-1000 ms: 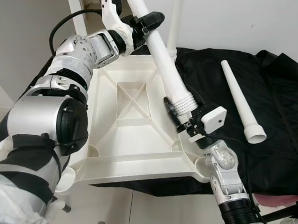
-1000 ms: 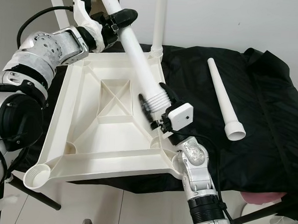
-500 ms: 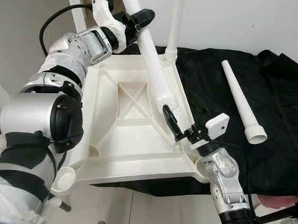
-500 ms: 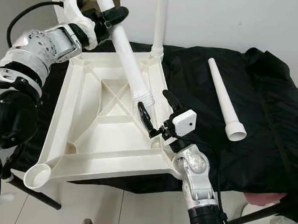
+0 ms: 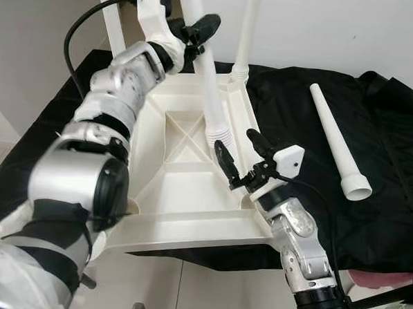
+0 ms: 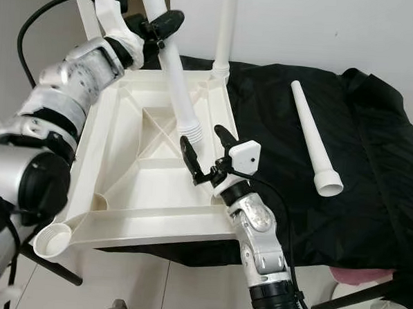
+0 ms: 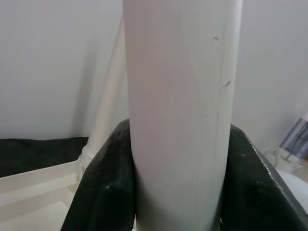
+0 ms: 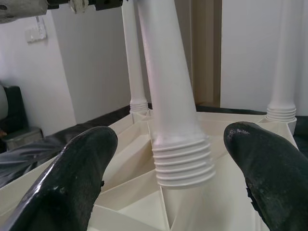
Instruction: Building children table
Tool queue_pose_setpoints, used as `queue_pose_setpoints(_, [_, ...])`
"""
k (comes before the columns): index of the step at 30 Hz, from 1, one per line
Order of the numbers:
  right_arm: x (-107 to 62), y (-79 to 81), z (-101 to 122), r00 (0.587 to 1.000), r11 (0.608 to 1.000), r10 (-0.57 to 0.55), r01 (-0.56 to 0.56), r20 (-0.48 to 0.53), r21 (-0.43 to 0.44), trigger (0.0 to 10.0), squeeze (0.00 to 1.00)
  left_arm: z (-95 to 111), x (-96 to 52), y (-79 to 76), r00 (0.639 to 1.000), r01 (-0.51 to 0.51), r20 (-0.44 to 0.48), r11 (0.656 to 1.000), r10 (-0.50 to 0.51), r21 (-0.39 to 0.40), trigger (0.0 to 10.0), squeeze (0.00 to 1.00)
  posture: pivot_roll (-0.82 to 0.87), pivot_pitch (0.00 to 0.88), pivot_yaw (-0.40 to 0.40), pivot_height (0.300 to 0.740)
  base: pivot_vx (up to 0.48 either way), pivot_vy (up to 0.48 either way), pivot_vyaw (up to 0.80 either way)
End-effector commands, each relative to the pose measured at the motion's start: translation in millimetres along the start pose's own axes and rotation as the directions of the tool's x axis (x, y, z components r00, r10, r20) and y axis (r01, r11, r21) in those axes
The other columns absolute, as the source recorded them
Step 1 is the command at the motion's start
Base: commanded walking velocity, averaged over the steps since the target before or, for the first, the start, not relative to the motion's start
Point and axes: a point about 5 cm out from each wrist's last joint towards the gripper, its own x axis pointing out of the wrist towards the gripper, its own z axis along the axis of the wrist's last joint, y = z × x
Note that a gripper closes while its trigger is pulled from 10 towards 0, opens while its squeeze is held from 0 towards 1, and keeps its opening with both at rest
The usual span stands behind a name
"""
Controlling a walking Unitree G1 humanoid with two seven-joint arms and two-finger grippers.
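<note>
White tabletop (image 5: 184,188) upside down on black cloth (image 5: 374,135). Left gripper (image 5: 196,31) clamped on white table leg (image 5: 209,85), held tilted over the tabletop, threaded end hanging above its ribbed underside. Right gripper (image 5: 240,155) just beside that threaded end, fingers (image 8: 79,168) spread, not touching. Spare leg (image 5: 337,144) lies on cloth, well apart from tabletop

**White table parts**

The white tabletop (image 5: 190,195) lies upside down in the middle of the frame, ribs facing up. Two legs stand up at its far corners, one (image 5: 245,32) at the top middle. A third leg (image 5: 209,85) hangs tilted above the tabletop, its ridged end down and not in a hole. A fourth leg (image 5: 337,144) lies flat on the right.
</note>
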Motion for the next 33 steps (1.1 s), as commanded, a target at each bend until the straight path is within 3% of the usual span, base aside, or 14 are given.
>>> queue_pose_setpoints(1, [3.2,0.9,1.5,1.000,1.000,-0.001,0.001,-0.013,-0.003,10.0,0.00,4.7,2.5,-7.8,0.999,0.026,0.022,0.998,-0.028,0.065,10.0,0.00,-0.02,0.007,-0.010,0.740,0.000,0.000,0.00])
queue_pose_setpoints(6, [15.6,-3.8,2.8,0.997,0.996,-0.044,0.039,-0.065,-0.081,10.0,0.00,-9.8,2.4,-30.6,0.996,0.085,0.000,0.974,-0.087,0.212,10.0,0.00,0.00,0.000,-0.032,0.740,0.000,0.000,0.00])
queue_pose_setpoints(10, [22.3,-7.4,4.0,0.996,0.994,-0.054,0.047,-0.073,-0.098,10.0,0.00,-17.7,0.6,-42.2,0.993,0.116,-0.001,0.964,-0.120,0.241,10.0,0.00,0.00,0.000,-0.041,0.740,0.000,0.000,0.00])
queue_pose_setpoints(16, [30.2,-18.9,1.7,0.989,0.983,-0.106,0.089,-0.102,-0.161,10.0,0.00,-34.2,3.7,-65.1,0.987,0.157,-0.003,0.961,-0.160,0.230,10.0,0.00,0.00,0.000,-0.071,0.740,0.000,0.000,0.00])
queue_pose_setpoints(25, [34.6,-28.9,-1.7,0.980,0.976,-0.135,0.107,-0.144,-0.189,10.0,0.00,-43.8,6.4,-81.5,0.984,0.175,0.004,0.961,-0.180,0.215,10.0,0.00,-0.01,0.000,-0.079,0.740,0.000,0.000,0.00])
queue_pose_setpoints(27, [38.0,-34.1,-3.7,0.976,0.968,-0.145,0.106,-0.164,-0.230,10.0,0.00,-49.1,6.3,-96.4,0.977,0.206,0.009,0.959,-0.212,0.194,10.0,0.00,-0.01,0.000,-0.071,0.740,0.000,0.000,0.00])
queue_pose_setpoints(33, [42.9,-37.2,-6.9,0.970,0.959,-0.149,0.096,-0.189,-0.267,10.0,0.00,-53.2,5.5,-108.3,0.972,0.230,0.008,0.957,-0.235,0.177,10.0,0.00,-0.01,0.000,-0.067,0.740,0.000,0.000,0.00])
